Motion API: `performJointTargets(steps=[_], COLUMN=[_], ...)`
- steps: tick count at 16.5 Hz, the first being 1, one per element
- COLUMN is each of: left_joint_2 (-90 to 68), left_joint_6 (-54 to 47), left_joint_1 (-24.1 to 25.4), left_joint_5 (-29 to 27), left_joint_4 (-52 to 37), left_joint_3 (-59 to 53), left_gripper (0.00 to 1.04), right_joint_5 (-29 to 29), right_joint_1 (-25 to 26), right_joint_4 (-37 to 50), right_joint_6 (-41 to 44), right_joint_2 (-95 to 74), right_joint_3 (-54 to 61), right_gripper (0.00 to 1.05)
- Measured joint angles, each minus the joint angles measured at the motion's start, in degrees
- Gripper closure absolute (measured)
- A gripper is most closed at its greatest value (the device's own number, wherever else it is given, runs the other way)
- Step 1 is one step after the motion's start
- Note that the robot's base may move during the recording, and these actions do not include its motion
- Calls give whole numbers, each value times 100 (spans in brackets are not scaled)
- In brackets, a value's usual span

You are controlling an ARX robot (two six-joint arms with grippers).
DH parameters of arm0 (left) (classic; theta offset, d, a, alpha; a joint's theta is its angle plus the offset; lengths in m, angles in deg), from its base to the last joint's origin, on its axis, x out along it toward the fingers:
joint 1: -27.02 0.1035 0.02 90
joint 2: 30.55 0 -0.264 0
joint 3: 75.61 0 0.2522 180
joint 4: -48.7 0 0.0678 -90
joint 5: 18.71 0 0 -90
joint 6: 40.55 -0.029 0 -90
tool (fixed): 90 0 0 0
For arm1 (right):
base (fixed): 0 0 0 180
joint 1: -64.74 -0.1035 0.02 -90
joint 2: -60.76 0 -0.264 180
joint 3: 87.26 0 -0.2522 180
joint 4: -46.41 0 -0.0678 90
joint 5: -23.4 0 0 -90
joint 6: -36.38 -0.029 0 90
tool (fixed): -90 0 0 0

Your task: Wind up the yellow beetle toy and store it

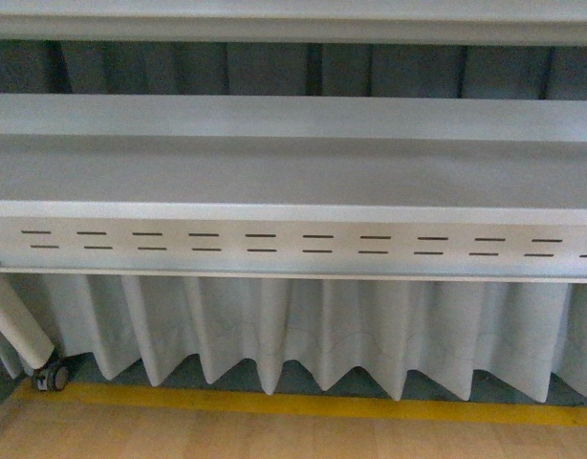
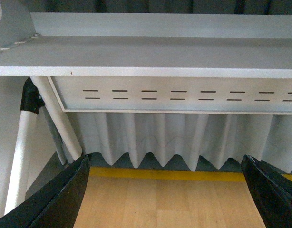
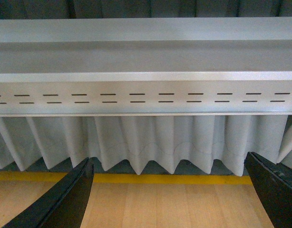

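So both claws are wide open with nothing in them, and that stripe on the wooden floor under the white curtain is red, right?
Not quite: the painted floor stripe is yellow, not red, as the front view shows. The rest holds: the left claw and right claw are wide open and empty, above the pale wooden floor in front of the pleated white curtain.

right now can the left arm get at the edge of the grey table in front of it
Probably yes. In the left wrist view the left gripper is open and empty, and only bare wooden floor lies between its fingers and the table. Nothing blocks the way, though how far off the table is cannot be judged.
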Motion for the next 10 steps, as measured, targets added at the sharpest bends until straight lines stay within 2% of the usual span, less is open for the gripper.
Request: performJointTargets(steps=[10], left_joint_2=[0], left_joint_6=[0], left_joint_1=[0], left_joint_5=[0], left_joint_4=[0], left_joint_3=[0], left_gripper=[7], right_joint_5=[0], right_joint_1=[0], right_joint_4=[0], right_joint_6=[0], right_joint_2=[0], right_joint_3=[0], right_gripper=[7])
